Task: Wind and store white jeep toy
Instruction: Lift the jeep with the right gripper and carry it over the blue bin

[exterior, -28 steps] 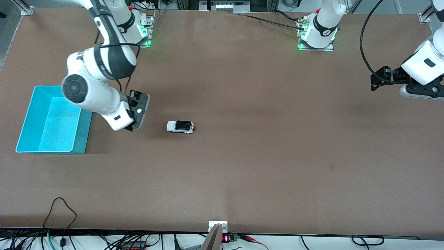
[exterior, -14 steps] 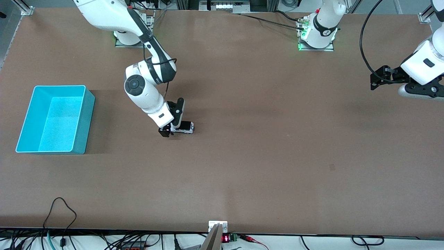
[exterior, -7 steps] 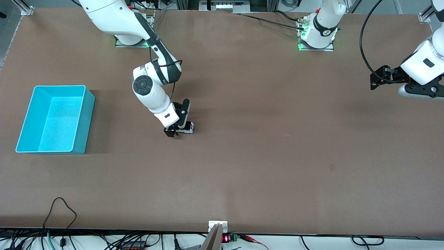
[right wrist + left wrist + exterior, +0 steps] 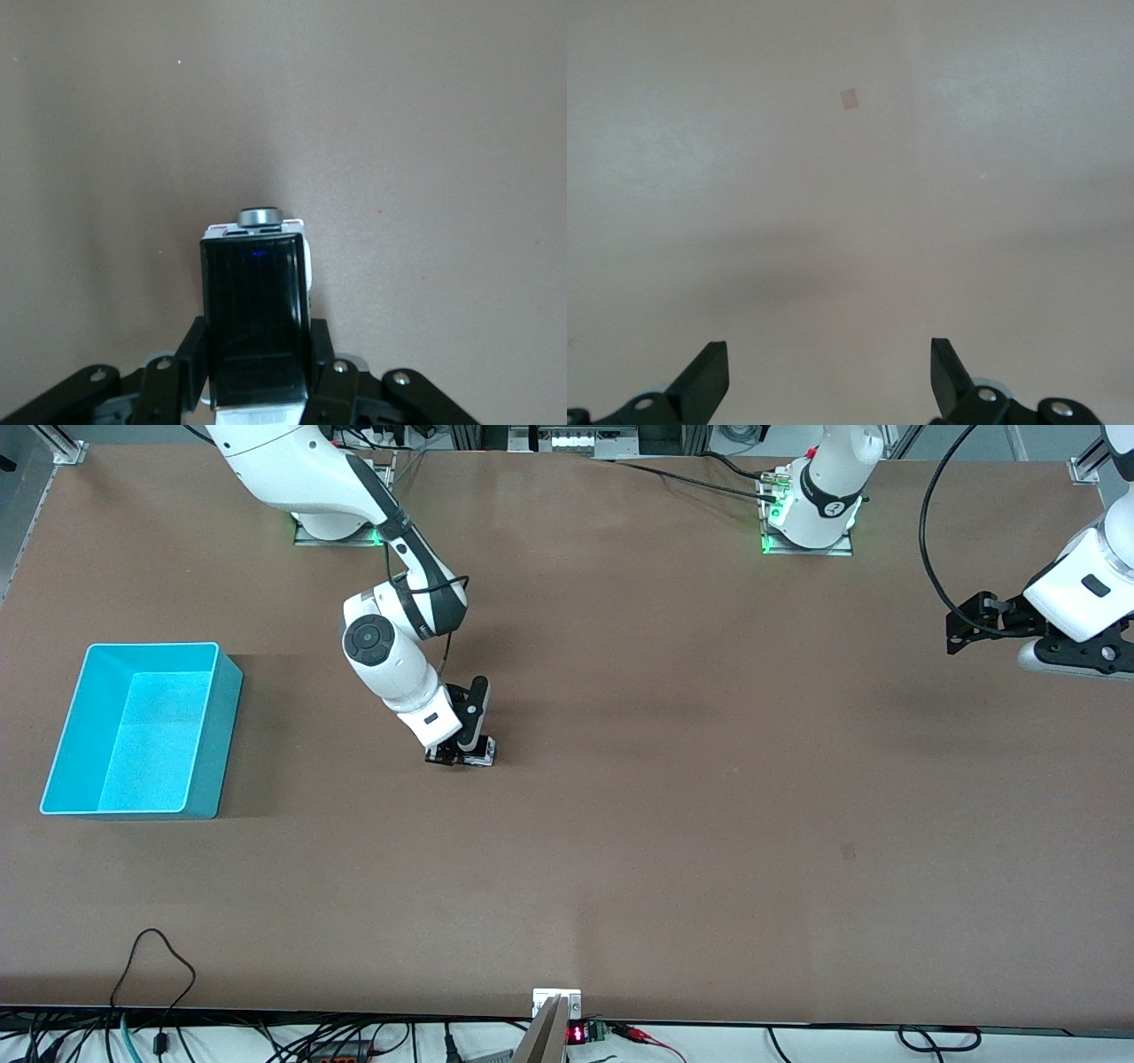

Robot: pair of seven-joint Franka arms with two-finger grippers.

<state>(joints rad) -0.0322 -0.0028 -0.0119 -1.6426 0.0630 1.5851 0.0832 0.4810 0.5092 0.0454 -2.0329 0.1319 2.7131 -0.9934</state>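
The white jeep toy stands on the brown table near the middle, toward the right arm's end. In the right wrist view its black roof fills the space between the fingers. My right gripper is down at table level and shut on the jeep's sides. My left gripper waits in the air over the left arm's end of the table. Seen from its wrist, it is open with only bare table below.
An open cyan bin sits toward the right arm's end of the table, beside the jeep with a gap of bare table between them. A small dark mark lies on the tabletop nearer the front camera. Cables hang along the front edge.
The right arm came from beside the cyan bin to the jeep, lowered around it, and its fingers have just shut on the toy's sides. The left arm has not moved.
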